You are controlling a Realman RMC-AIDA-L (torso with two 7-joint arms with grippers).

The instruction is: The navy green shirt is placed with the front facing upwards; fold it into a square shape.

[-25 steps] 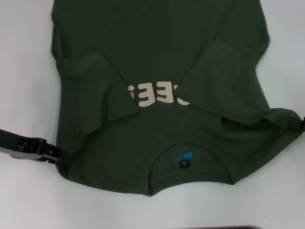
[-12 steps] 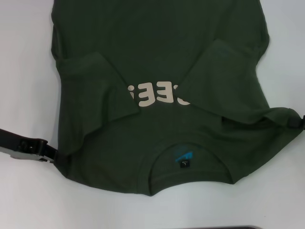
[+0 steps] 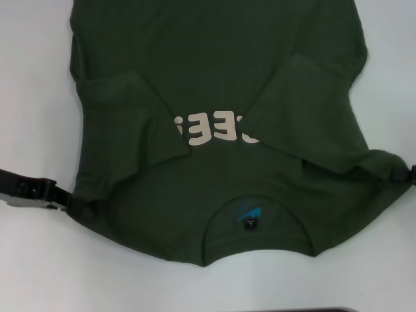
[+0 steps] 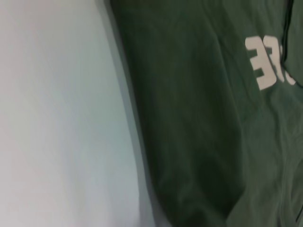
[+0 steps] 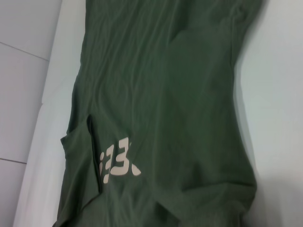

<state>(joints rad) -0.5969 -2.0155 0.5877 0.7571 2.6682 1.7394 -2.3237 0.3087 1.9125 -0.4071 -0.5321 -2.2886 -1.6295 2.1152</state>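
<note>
Both grippers, left (image 3: 68, 203) and right (image 3: 411, 174), seemingly clamped on navy green shirt (image 3: 214, 84) shoulders.

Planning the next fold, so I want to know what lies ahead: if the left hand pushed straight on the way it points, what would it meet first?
Most likely the navy green shirt: the left hand is already at its near-left shoulder edge, pointing inward across it.

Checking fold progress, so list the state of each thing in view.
navy green shirt: front up, both sleeves folded inward over the chest, collar end nearest the robot, not yet square.
neck label: showing inside the collar.
left hand: at the shirt's left shoulder corner.
right hand: at the right shoulder corner.
</note>
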